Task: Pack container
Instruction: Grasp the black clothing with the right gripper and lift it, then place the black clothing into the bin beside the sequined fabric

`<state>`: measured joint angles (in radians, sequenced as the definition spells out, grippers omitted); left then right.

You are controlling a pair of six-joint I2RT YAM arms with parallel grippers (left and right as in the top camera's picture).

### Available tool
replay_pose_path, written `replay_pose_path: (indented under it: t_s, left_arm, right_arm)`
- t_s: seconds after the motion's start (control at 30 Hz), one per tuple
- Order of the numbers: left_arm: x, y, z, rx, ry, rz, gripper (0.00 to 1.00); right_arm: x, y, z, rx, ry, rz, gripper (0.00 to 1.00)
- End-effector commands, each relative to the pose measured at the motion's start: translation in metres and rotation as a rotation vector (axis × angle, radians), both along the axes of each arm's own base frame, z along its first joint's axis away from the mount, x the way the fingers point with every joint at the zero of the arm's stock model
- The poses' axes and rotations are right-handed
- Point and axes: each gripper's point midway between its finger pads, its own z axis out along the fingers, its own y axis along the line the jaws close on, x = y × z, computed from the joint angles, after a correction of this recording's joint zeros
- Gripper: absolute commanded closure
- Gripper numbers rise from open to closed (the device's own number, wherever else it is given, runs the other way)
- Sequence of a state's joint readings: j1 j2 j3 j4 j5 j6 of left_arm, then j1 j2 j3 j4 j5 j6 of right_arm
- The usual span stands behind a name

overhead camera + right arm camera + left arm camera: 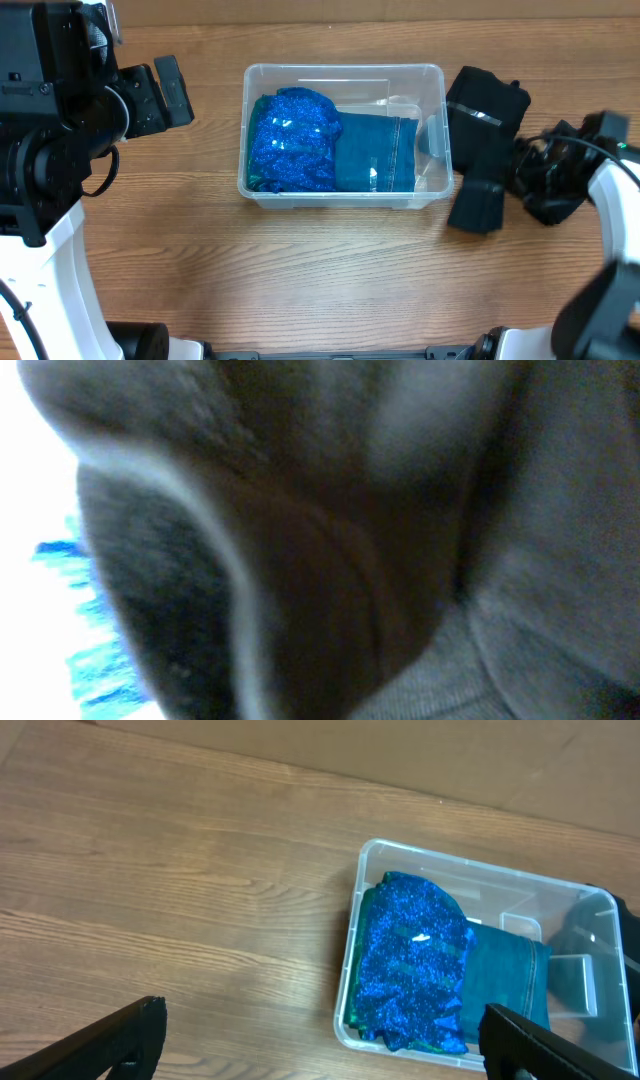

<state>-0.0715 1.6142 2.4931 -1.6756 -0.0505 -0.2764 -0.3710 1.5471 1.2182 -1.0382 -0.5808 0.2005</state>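
Packing falls to your right arm [610, 190] | clear rectangular plastic container [345, 70] on wooden desk [330, 270], long axis left-right | black folded cloth [487, 120] just beside its right end | right jaws: cannot tell | left jaws apart

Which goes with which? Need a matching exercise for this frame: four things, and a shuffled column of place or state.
Things
1. sequined blue cloth
2. folded denim
3. black garment
4. left gripper

Place or state
A. outside the container, beside one end
B. open, nothing between the fingers
C. inside the container, against an end wall
D. inside the container, mid-length, beside the cloth

Pairs: 1-C, 2-D, 3-A, 4-B
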Motion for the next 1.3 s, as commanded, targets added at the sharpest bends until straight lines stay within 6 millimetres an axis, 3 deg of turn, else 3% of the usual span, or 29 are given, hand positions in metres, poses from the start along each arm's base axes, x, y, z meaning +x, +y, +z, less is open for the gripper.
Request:
replay_pose_path:
  t_s: [0.0, 0.07, 0.17, 0.2, 0.27, 0.37, 0.43, 0.47, 0.5, 0.57, 0.63, 0.7, 0.77, 0.8, 0.83, 0.87, 0.9, 0.97, 1.1, 1.27]
  left_arm:
    - [0.001, 0.002, 0.0, 0.027, -0.001, -0.012, 0.0]
    - [0.001, 0.002, 0.0, 0.027, -0.001, -0.012, 0.0]
    - [0.001, 0.002, 0.0, 0.027, -0.001, -0.012, 0.0]
    - [0.001, 0.002, 0.0, 0.027, -0.001, -0.012, 0.0]
    - [0.001, 0.002, 0.0, 0.027, -0.001, -0.012, 0.0]
    - [0.001, 0.002, 0.0, 0.027, -0.001, -0.012, 0.0]
    - [0.001, 0.002, 0.0, 0.027, -0.001, -0.012, 0.0]
    - [0.001, 0.002, 0.0, 0.027, -0.001, -0.012, 0.0]
    - [0.001, 0.002, 0.0, 0.027, -0.001, -0.012, 0.0]
    - [0.001, 0.002, 0.0, 0.027, -0.001, -0.012, 0.0]
    - [0.001, 0.002, 0.0, 0.027, -0.001, -0.012, 0.0]
    - [0.001, 0.002, 0.0, 0.027, -0.001, -0.012, 0.0]
    - [0.001, 0.002, 0.0, 0.027, -0.001, -0.012, 0.0]
    - [0.001, 0.002, 0.0, 0.027, -0.001, -0.012, 0.0]
    - [0.001, 0.002, 0.0, 0.027, -0.001, -0.012, 0.0]
    - [0.001, 0.002, 0.0, 0.027, -0.001, -0.012, 0.0]
    - [0.001, 0.002, 0.0, 0.027, -0.001, -0.012, 0.0]
    - [0.001, 0.002, 0.0, 0.027, -0.001, -0.012, 0.0]
    - [0.001, 0.002, 0.0, 0.027, -0.001, -0.012, 0.0]
    - [0.001, 0.002, 0.0, 0.027, -0.001, -0.012, 0.0]
  right_arm:
    - [0.011, 0.046, 0.113, -0.056, -0.352, 0.15, 0.96]
    - [0.012, 0.083, 0.14, -0.061, -0.482, 0.261, 0.96]
    - [0.025, 0.147, 0.151, -0.062, -0.612, 0.435, 0.95]
    - [0.031, 0.168, 0.143, -0.061, -0.608, 0.464, 0.94]
    - [0.045, 0.189, 0.12, -0.07, -0.555, 0.456, 0.93]
    - [0.068, 0.214, 0.057, -0.05, -0.394, 0.444, 0.87]
    - [0.071, 0.226, 0.027, 0.004, -0.313, 0.465, 0.83]
    - [0.072, 0.227, 0.009, 0.007, -0.258, 0.452, 0.65]
    - [0.074, 0.225, -0.005, -0.005, -0.229, 0.447, 0.28]
    - [0.076, 0.219, -0.011, -0.032, -0.225, 0.449, 0.24]
    - [0.079, 0.208, 0.007, -0.056, -0.277, 0.457, 0.16]
    - [0.082, 0.182, 0.043, -0.094, -0.345, 0.414, 0.04]
    - [0.08, 0.14, 0.088, -0.117, -0.414, 0.316, 0.0]
    - [0.078, 0.122, 0.101, -0.129, -0.431, 0.272, 0.0]
    - [0.073, 0.091, 0.114, -0.147, -0.442, 0.198, 0.0]
    - [0.07, 0.069, 0.118, -0.159, -0.436, 0.143, 0.0]
    - [0.062, 0.032, 0.118, -0.174, -0.402, 0.051, 0.0]
    - [0.047, -0.027, 0.103, -0.195, -0.304, -0.105, 0.0]
    - [0.003, -0.15, 0.043, -0.248, -0.048, -0.436, 0.0]
    - [-0.018, -0.207, -0.018, -0.195, 0.112, -0.577, 0.0]
